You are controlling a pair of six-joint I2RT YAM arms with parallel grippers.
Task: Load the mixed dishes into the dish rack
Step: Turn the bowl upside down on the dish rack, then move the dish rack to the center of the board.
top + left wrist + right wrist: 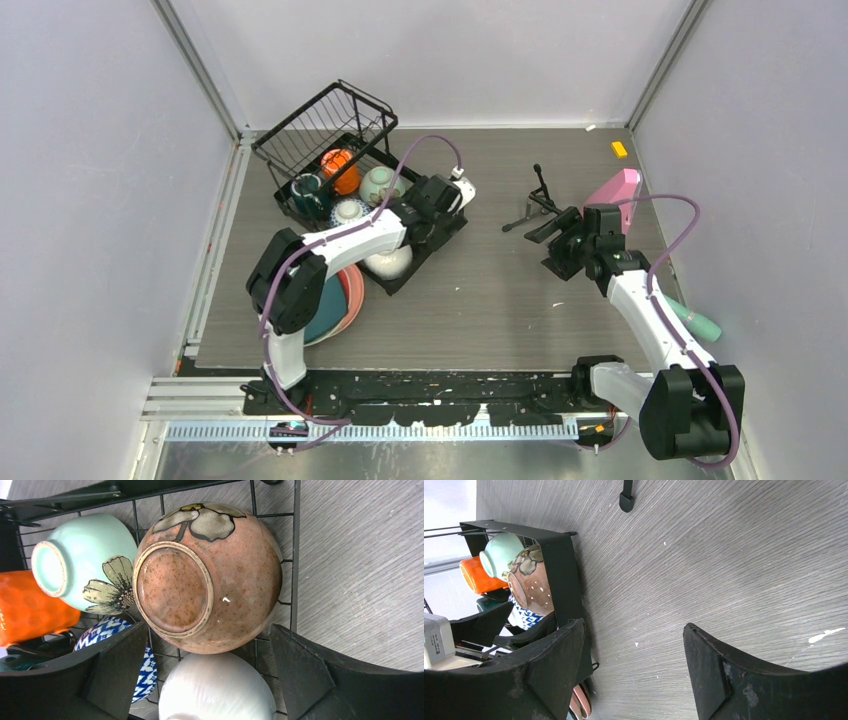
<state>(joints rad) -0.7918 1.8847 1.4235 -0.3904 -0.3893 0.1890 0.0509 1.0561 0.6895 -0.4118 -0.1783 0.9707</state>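
Tan speckled bowl [215,575] sits foot-up in the dish rack [320,125], between the left end effector's [208,627] spread fingers (no contact visible); stacked plates [340,305] wait on the counter [500,300] under that arm; right end effector [634,625] gapes, empty.

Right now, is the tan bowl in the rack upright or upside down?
Upside down: the tan bowl shows its foot ring to the left wrist camera; it lies in the dish rack.
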